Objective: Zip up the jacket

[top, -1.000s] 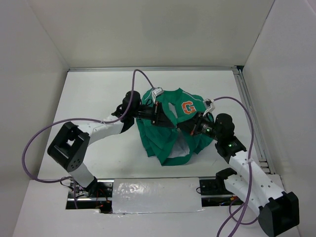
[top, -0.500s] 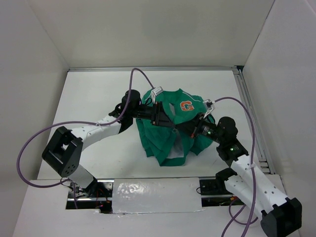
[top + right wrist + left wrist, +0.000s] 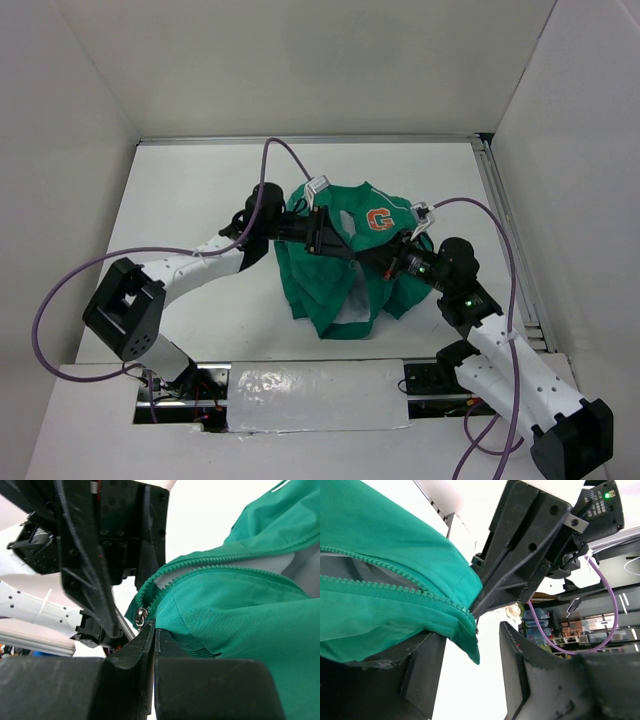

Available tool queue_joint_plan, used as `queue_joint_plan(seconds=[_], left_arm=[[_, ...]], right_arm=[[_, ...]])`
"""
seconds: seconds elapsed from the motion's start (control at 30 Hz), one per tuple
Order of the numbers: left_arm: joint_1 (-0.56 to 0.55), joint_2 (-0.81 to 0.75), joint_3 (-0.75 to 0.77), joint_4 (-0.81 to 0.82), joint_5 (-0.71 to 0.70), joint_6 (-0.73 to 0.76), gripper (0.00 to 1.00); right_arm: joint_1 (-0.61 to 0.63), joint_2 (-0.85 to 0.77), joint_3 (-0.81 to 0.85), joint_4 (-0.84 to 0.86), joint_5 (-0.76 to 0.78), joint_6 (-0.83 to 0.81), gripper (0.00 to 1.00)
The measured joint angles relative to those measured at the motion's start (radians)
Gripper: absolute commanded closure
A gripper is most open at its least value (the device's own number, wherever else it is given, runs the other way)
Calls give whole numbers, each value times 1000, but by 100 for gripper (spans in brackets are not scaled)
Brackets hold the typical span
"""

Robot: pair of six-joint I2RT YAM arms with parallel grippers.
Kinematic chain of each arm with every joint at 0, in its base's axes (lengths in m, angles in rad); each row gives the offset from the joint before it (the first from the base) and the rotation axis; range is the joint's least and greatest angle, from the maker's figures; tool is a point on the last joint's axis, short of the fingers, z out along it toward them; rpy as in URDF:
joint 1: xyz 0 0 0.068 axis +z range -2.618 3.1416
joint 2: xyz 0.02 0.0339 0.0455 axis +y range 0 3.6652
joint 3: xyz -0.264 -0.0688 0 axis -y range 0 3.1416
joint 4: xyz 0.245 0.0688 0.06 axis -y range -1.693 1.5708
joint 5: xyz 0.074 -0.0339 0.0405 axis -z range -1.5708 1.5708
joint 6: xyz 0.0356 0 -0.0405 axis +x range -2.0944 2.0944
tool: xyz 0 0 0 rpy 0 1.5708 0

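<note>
The green jacket (image 3: 345, 262) lies bunched mid-table, its orange G patch (image 3: 380, 220) facing up and pale lining showing at the lower hem. My left gripper (image 3: 325, 238) reaches in from the left. In the left wrist view it (image 3: 472, 652) is open, with the jacket's hem corner (image 3: 467, 640) draped over one finger (image 3: 422, 672) and zipper teeth (image 3: 395, 587) running left. My right gripper (image 3: 385, 262) comes in from the right. In the right wrist view it (image 3: 152, 626) is shut, the metal zipper pull (image 3: 141, 616) at its tips and green fabric (image 3: 240, 610) on one finger.
White walls enclose the table on three sides. A metal rail (image 3: 510, 240) runs along the right edge. A silver taped strip (image 3: 320, 395) lies at the near edge between the arm bases. Purple cables (image 3: 90, 275) loop over both arms.
The left arm's elbow has swung left and both grippers shifted slightly. The jacket's lower hem has drawn a little to the left and down.
</note>
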Motion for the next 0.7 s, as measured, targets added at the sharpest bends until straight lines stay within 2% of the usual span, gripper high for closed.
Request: queue_joint_plan(seconds=[0.13, 0.4, 0.47, 0.5, 0.53, 0.57, 0.6, 0.7], left_arm=[[-1, -24, -6, 1, -12, 6, 41], [0, -82, -58, -6, -52, 8, 60], [0, -82, -58, -10, -56, 13, 61], [0, -82, -58, -13, -57, 19, 64], [0, -82, -58, -16, -59, 24, 77], [0, -82, -58, -21, -60, 31, 84], [0, -81, -58, -26, -61, 31, 100], [-2, -81, -55, -41, -67, 45, 100]], right_arm=[[0, 0, 0, -7, 8, 0, 100], [0, 0, 1, -31, 19, -3, 100], [0, -1, 1, -31, 21, -3, 100], [0, -2, 1, -31, 21, -3, 100], [0, -2, 1, -30, 21, -2, 100], [0, -2, 1, -28, 20, 3, 100], [0, -2, 1, -26, 20, 5, 100], [0, -2, 1, -27, 27, 13, 100]])
